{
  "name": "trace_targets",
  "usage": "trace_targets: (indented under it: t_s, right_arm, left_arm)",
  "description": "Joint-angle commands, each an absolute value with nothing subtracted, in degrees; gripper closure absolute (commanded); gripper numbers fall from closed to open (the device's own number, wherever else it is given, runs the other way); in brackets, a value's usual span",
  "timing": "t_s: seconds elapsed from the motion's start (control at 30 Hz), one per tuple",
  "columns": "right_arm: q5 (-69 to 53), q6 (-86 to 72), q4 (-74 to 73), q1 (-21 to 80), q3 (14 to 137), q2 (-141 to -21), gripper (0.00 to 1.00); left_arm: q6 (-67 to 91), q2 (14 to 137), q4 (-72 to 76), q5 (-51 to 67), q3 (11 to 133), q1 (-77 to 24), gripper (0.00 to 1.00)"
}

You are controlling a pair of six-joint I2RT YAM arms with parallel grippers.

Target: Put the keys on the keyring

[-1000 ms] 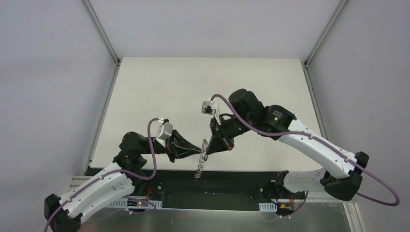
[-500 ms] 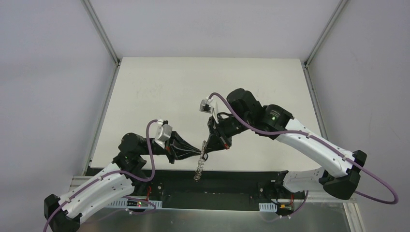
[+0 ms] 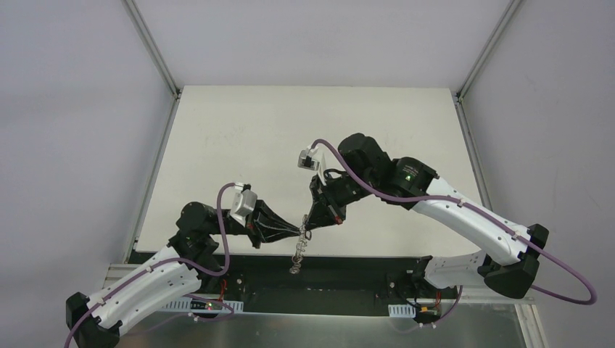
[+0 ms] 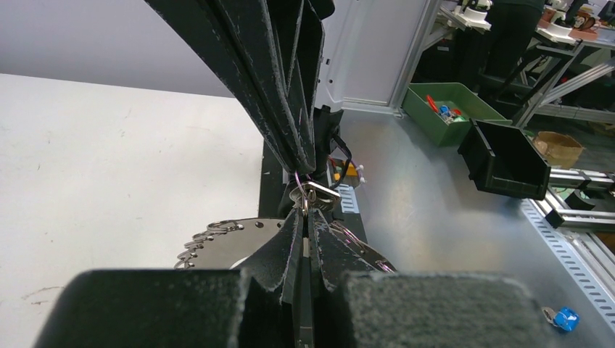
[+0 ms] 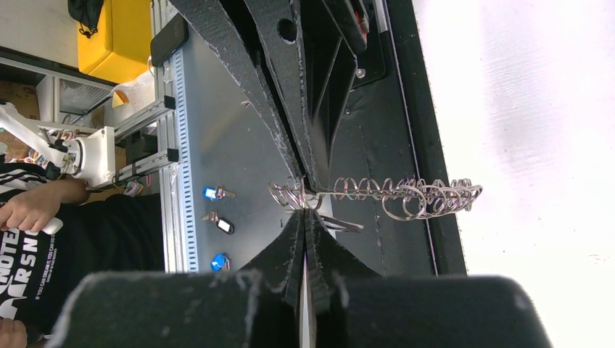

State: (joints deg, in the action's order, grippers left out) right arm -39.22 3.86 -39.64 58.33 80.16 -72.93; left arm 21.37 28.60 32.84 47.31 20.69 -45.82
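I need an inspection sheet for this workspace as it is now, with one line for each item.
Surface: pale table, faint marks.
Job's things: keyring hangs from the meeting fingertips; no key made out on it.
Clutter: small tagged keys on the grey shelf, off the table.
Grippers: left gripper and right gripper, jaws shut, tip to tip.
Cables: purple cable looped along each arm.
Surroundings: grey walls; green bin; black bin.
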Motion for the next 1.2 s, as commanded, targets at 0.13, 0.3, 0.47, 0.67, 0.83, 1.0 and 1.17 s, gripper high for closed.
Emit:
trace_targets:
  t_s: [0.13,0.3,0.47,0.67,0.83,1.0,1.17]
  right_arm:
    - [-38.01,3.25,-38.09,59.67,80.93,-71.57,1.00]
    - [-36.44,3.17,-38.39,60.10,80.48,-71.54,1.00]
    - [-35.74,2.84,-38.41,60.64,79.95,-71.34,1.00]
    - [-34.45,2.59,-38.36,61.07,79.13,-70.80,1.00]
    - [-33.14,2.44,-38.15,61.26,78.52,-70.58,1.00]
    - [-32.31,2.05,-37.46,61.50,78.22,-70.63,1.00]
    - [-32.62,2.41,-37.86,61.77,78.49,-70.50,1.00]
  left_arm:
    - [20.06,27.60,37.43,47.02,21.22,-46.47,1.00]
    - [20.04,27.17,37.09,46.53,21.20,-46.42,1.00]
    - [20.04,26.57,36.94,46.07,20.94,-46.49,1.00]
    - [20.03,26.29,36.74,45.69,20.92,-46.43,1.00]
    - [20.04,26.07,36.74,45.68,20.85,-46.45,1.00]
    - [20.13,25.99,36.74,45.85,20.83,-46.57,1.00]
    - [20.13,25.87,36.77,45.40,20.73,-46.56,1.00]
